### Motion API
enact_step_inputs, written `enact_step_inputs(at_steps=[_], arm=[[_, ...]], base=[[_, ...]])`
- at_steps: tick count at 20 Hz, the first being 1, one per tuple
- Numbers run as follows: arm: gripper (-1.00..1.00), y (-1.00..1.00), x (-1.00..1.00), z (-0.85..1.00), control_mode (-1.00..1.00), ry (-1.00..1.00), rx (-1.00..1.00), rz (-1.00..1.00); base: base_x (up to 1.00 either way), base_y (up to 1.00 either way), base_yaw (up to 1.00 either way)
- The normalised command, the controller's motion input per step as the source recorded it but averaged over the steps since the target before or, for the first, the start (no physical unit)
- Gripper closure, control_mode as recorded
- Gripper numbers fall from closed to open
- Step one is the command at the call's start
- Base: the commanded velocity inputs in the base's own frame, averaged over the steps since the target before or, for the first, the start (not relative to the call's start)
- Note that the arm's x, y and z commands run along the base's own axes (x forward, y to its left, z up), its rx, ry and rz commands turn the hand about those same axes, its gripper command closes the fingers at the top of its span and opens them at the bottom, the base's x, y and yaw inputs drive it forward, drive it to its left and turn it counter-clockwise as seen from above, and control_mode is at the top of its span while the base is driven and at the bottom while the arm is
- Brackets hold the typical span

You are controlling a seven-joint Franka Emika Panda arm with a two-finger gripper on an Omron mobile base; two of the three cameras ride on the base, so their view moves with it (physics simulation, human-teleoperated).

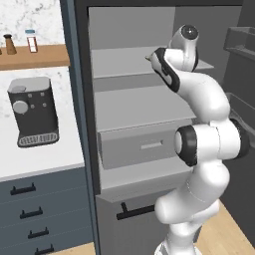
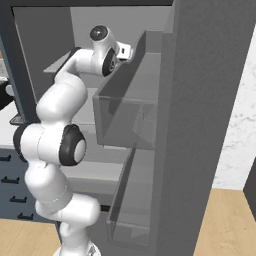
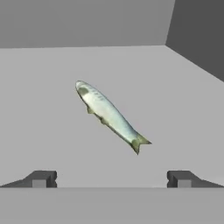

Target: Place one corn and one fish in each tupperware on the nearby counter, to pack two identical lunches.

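- On the grey fridge shelf [image 3: 52, 113], one fish [image 3: 109, 114] lies flat, a slender silver-grey body with a greenish back, set diagonally in the hand view with its head up-left and its forked tail down-right
- Below it in the hand view, the gripper [image 3: 111, 179] stands wide open and holds nothing; its two dark fingertips [image 3: 41, 178] rise well apart, and the fish lies ahead of the gap between them without touching either
- Judged from this, the step in hand is the reach for a first fish: the arm [image 1: 209, 139] stretches into the open fridge [image 1: 144, 99] at upper-shelf height, and nothing is picked up yet
- The next move seems to call for carrying the open jaws forward over the middle of the fish, turning the hand so the fingers cross the narrow body instead of lying along it, then lowering to the shelf and closing; the body is thin and sits flat, so the fingers must come right down
- Count: one fish, one open gripper, one arm
- Beside the fridge in the left base view, the white counter [image 1: 45, 159] carries one dark coffee machine [image 1: 32, 112] above blue-grey drawers [image 1: 40, 214], with two small bottles on the wooden wall shelf [image 1: 35, 56]
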Motion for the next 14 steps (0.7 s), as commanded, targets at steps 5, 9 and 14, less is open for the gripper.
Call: enact_step_inputs(at_steps=[5, 9, 14], arm=[[-1.0, -0.04, 0.58, 0.0, -1.0, 0.09, 0.0, 0.09], [-1.0, 0.0, 0.49, -0.03, -1.0, 0.06, 0.0, 0.09], [-1.0, 0.0, 0.48, -0.18, -1.0, 0.06, 0.0, 0.06]], base=[[0.0, 0.0, 0.0], [0.0, 0.0, 0.0], [0.0, 0.0, 0.0]])
